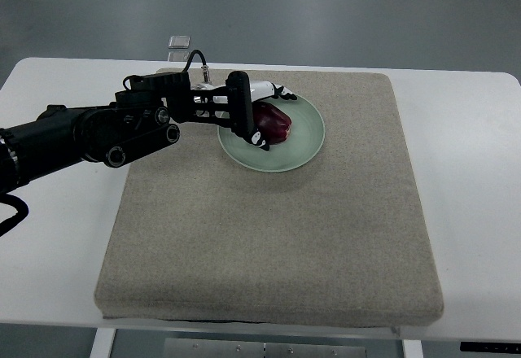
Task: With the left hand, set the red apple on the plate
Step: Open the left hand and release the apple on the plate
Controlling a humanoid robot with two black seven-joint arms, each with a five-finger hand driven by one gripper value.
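Mat (269, 244); plate (301, 150) with apple (275, 122), seemingly gripped.

The black robotic left hand (254, 114) covers the left side of the dark red apple (275, 122) and part of the pale green round plate (305, 150), so whether its fingers grip the fruit cannot be told. The white counter (472, 171) is cut off at the edges.

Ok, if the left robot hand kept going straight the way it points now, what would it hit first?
Its fingers already wrap the red apple; beyond that the left robot hand would probably reach the plate's far rim, though depth is unclear.
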